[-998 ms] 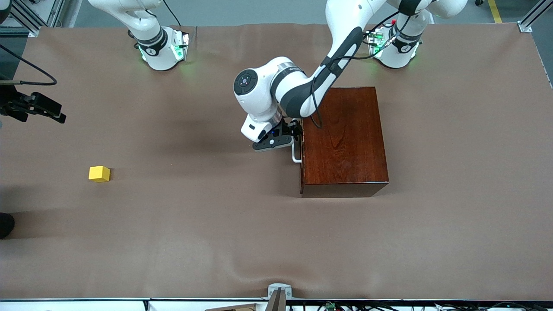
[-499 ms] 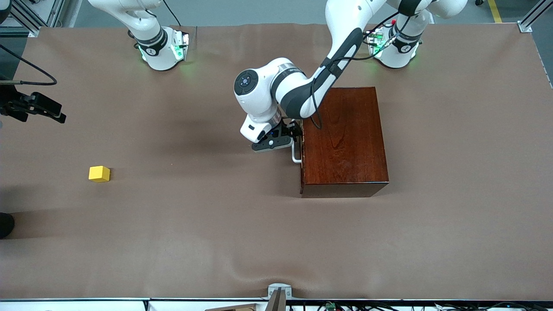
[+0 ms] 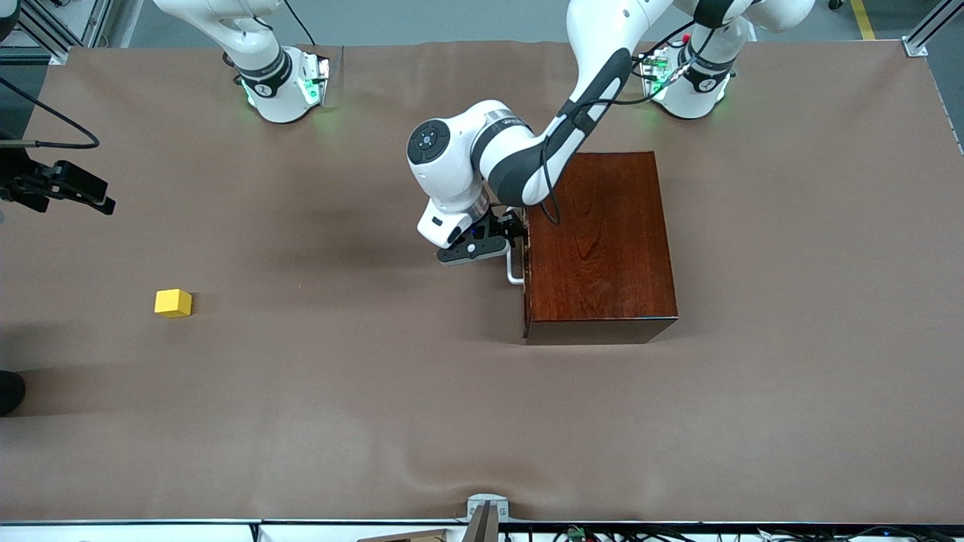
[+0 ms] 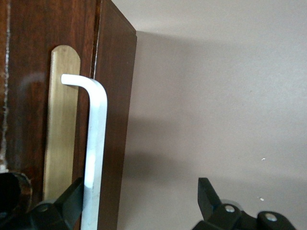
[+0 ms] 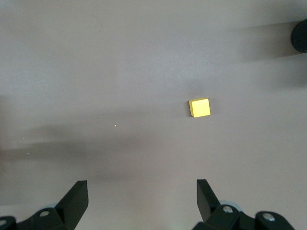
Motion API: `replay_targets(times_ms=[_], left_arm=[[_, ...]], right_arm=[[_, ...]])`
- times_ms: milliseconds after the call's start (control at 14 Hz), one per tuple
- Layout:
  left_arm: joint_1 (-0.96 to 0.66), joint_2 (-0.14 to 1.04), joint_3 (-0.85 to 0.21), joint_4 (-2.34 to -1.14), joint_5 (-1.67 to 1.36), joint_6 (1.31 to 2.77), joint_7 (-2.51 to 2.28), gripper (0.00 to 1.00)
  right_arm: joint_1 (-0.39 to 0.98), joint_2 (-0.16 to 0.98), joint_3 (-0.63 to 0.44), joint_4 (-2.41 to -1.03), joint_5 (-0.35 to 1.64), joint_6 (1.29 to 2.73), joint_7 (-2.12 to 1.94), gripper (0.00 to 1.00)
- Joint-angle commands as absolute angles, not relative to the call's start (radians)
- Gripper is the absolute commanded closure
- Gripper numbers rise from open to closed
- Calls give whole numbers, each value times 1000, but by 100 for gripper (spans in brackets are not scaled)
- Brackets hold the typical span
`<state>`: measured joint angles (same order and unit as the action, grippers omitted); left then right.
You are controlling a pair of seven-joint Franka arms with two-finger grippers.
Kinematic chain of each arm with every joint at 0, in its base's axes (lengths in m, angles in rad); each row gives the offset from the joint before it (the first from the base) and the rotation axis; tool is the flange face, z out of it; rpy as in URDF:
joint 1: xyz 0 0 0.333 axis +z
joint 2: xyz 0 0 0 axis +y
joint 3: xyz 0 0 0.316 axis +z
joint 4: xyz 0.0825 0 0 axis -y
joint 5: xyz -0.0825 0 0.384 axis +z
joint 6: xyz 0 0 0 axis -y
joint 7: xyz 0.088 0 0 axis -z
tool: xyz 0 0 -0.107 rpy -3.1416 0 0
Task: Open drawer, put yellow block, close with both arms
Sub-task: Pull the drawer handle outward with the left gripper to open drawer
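Note:
The dark reddish box [image 3: 602,241] stands mid-table, its drawer [image 4: 29,96] facing the right arm's end and looking shut. My left gripper [image 3: 514,239] is at the white bar handle [image 3: 516,269]. In the left wrist view the left gripper [image 4: 141,191] is open: one finger [image 4: 72,199] sits between the handle [image 4: 96,143] and the drawer front, the other stands well clear. The yellow block [image 3: 173,302] lies on the table toward the right arm's end. My right gripper [image 5: 142,191] hangs open and empty over the table, with the block [image 5: 199,107] below it.
Brown cloth [image 3: 376,391] covers the table. My black right gripper [image 3: 60,188] juts in at the right arm's end. A dark round object [image 3: 7,391] sits at that edge, nearer the front camera than the block.
The left hand has crept very slightly away from the box front at the handle. The block and the right gripper have not moved.

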<state>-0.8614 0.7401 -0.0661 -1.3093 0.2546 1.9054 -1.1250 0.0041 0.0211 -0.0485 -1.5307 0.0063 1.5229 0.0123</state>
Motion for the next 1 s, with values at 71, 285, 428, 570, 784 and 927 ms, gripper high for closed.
replay_targets(times_ms=[71, 285, 428, 570, 784, 927], left_arm=[[-871, 767, -72, -1278, 267, 1954, -1163, 0], [-874, 767, -75, -1275, 267, 1971, -1164, 0], [-879, 767, -77, -1275, 265, 1989, -1164, 0], [-882, 767, -77, -1272, 264, 1999, -1164, 0], [-882, 772, -80, -1269, 264, 2008, -1177, 0], [-888, 772, -80, -1267, 253, 2028, -1187, 0]], right_arm=[[18, 15, -58, -1534, 14, 1519, 17, 0], [18, 15, -58, -1534, 15, 1519, 17, 0], [18, 15, -58, -1534, 14, 1519, 17, 0], [18, 15, -58, -1534, 14, 1519, 17, 0], [18, 15, -58, -1534, 14, 1519, 17, 0], [18, 15, -58, -1534, 14, 1519, 17, 0]])
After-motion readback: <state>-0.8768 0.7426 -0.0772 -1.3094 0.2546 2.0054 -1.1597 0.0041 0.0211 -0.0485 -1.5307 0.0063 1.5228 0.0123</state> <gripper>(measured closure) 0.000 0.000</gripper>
